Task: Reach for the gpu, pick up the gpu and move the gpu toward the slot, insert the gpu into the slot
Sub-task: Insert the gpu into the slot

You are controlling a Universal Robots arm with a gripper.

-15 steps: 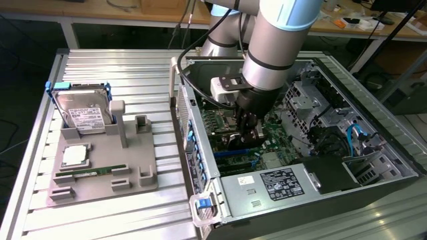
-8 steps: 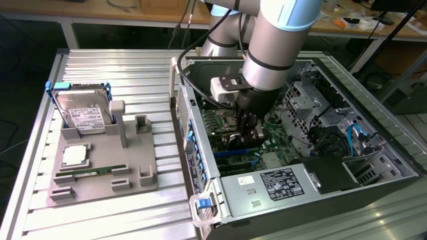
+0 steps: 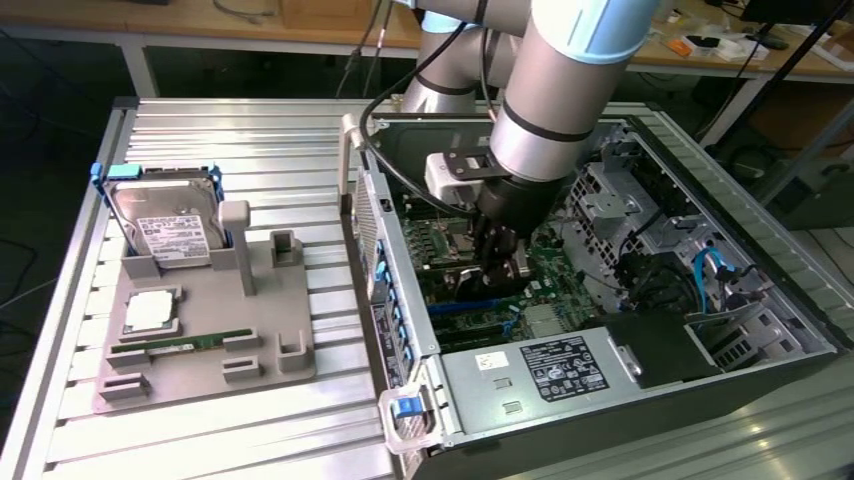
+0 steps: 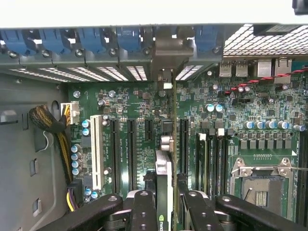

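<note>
My end effector is lowered inside an open computer case that lies on its side on a ribbed metal surface, and its two black fingers are pinched on the gpu, one on each flat face of the thin card. The card stands on edge between them, running straight out ahead of me toward the case's rear wall, where its silvery metal bracket meets the row of vented slot covers and blue latches. Directly under the card lies the green motherboard. The slot sits beneath the card and is hidden by it in the wrist view, so I cannot tell whether the card's edge is seated or just above it; in the exterior view a strip of bright blue connector shows on the board just beside my fingertips. Dark connector strips run parallel on both sides of the card, and an empty processor socket lies near one side of me. Well away from me, outside the case, a grey fixture tray holds a silver hard drive, a processor chip and a green memory stick.
</note>
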